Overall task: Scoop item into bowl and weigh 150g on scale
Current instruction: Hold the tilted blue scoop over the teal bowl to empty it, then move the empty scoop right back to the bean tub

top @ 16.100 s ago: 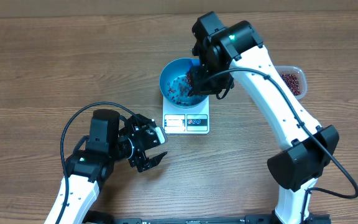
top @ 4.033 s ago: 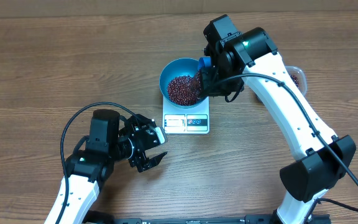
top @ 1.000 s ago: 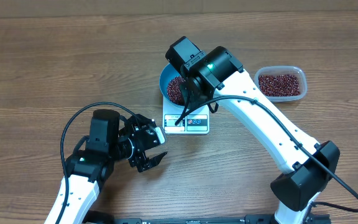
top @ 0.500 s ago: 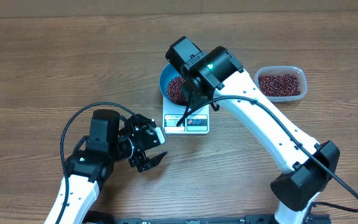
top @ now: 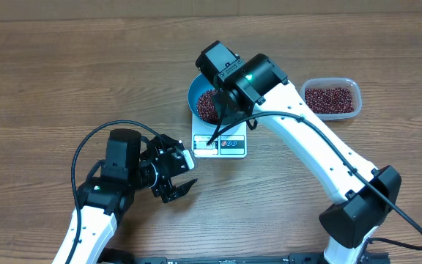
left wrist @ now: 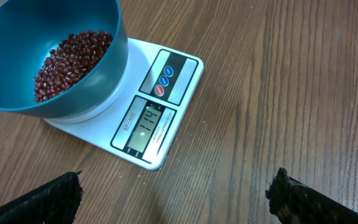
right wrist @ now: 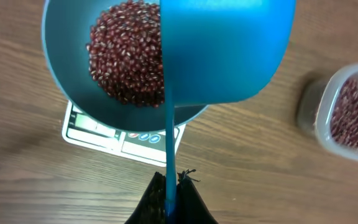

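Overhead: bowl [top: 198, 94] holding beans [top: 207, 106] sat on scale [top: 229, 145]. Left gripper [top: 189, 173] was spread wide above the table [top: 50, 73], close to the scale.
Left wrist: scale display [left wrist: 146, 121] was lit.
Right wrist: right gripper [right wrist: 171, 199] was clamped on the scoop [right wrist: 229, 50] handle, with the scoop above the bowl.

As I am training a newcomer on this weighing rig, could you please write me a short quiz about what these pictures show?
1. True or false: the bowl stands beside the scale, not on it.
2. What does the right claw hold? A) the blue scoop B) the bowl's rim C) nothing
3. Apart from the bowl, where do beans lie?
Key: 1 false, it stands on the scale; 2 A; 3 in the clear tub.
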`<state>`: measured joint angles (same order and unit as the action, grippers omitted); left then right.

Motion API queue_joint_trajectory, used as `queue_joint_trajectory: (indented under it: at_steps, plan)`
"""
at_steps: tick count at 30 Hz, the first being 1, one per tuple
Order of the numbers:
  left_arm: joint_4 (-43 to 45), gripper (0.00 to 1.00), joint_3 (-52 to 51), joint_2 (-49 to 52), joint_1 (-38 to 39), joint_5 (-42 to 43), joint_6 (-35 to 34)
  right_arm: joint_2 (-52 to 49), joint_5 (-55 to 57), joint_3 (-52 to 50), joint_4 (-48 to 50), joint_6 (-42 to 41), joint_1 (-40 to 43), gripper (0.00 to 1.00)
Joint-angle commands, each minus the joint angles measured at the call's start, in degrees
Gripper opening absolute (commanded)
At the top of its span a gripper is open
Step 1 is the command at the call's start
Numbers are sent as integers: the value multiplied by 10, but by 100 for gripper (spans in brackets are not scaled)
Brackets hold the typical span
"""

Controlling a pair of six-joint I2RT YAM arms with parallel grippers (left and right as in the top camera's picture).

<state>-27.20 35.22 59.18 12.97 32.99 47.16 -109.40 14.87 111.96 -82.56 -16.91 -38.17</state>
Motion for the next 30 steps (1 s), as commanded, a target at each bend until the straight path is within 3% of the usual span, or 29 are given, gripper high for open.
queue_joint_trajectory:
  at_steps: [1, 16, 30]
  plan:
    - [0, 99, -2, 4, -3, 9, 11, 25, -8, 16, -6, -70, 35, 4]
    - [0, 100, -2, 4, -3, 9, 11, 25, 35, 17, -59, -88, 205, 4]
    - [0, 99, -2, 4, -3, 9, 11, 24, 36, -29, -75, -88, 285, 4]
